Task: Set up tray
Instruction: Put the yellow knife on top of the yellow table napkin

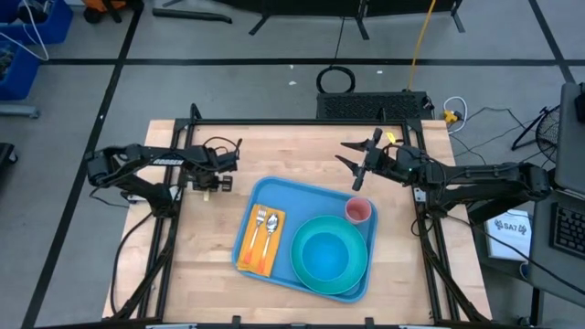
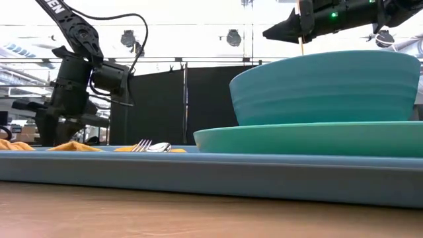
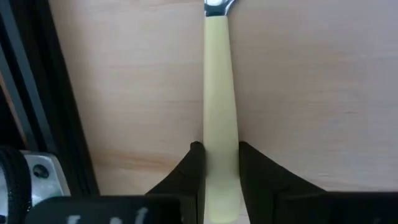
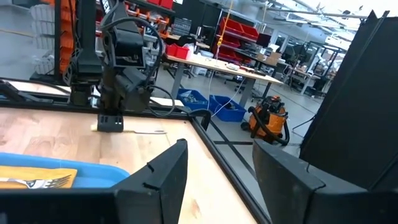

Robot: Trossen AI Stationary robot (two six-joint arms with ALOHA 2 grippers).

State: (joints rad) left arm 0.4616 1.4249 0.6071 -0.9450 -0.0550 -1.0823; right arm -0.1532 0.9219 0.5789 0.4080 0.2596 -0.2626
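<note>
- Desk (image 1: pixel 302 146) — pale wood top inside a black frame; both arms reach in over it from the two sides.
- Tray (image 1: pixel 315 196) — large blue rectangle with a raised rim, lying flat on the near middle of the desk, slightly skewed; it carries everything listed below except the knife.
- Plate (image 1: pixel 306 274) — round, turquoise, on the tray's right half.
- Bowl (image 1: pixel 329 254) — blue, standing on the plate.
- Napkin (image 1: pixel 249 260) — orange, folded, on the tray's left half.
- Fork (image 1: pixel 259 230) and spoon (image 1: pixel 271 234) — side by side on the napkin.
- Cup (image 1: pixel 358 211) — small, pink, at the tray's far right corner, just beside the plate.
- Knife (image 3: pixel 218 74) — cream handle, flat on the bare desk left of the tray.
- Left hand (image 3: pixel 217 152) — low at the desk's far left, its two fingers set against either side of the knife handle.
- Right hand (image 1: pixel 353 157) — raised above the desk beyond the cup, fingers spread apart, holding nothing.
</note>
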